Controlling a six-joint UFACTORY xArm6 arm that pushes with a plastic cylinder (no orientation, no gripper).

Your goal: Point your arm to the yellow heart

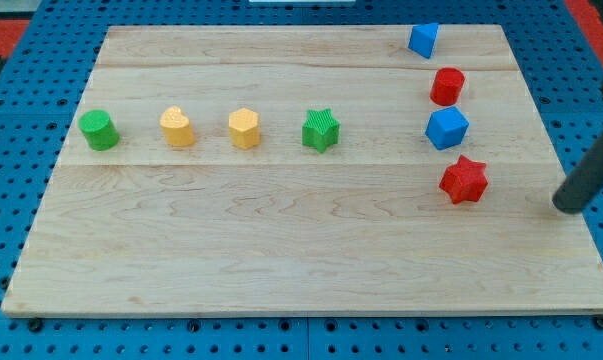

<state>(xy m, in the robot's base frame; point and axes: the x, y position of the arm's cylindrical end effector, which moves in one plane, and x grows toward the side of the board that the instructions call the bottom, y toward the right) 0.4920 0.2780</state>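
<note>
Yellow heart (178,128) sitting toward the view's left on the counter (281,250), second in a row between green cylinder (99,130) and yellow hexagon (244,128), with green star (321,130) further right. Tip (564,205) down near the view's right edge, just right of red star (464,180) and well apart from the heart; no pincer fitted, so nothing to open or close. Pointing judged barely begun, whole crossing leftward left to do

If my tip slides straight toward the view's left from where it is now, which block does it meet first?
Probably the red star, just left of my tip and slightly higher in the view; it might only graze it or slip just below.
</note>
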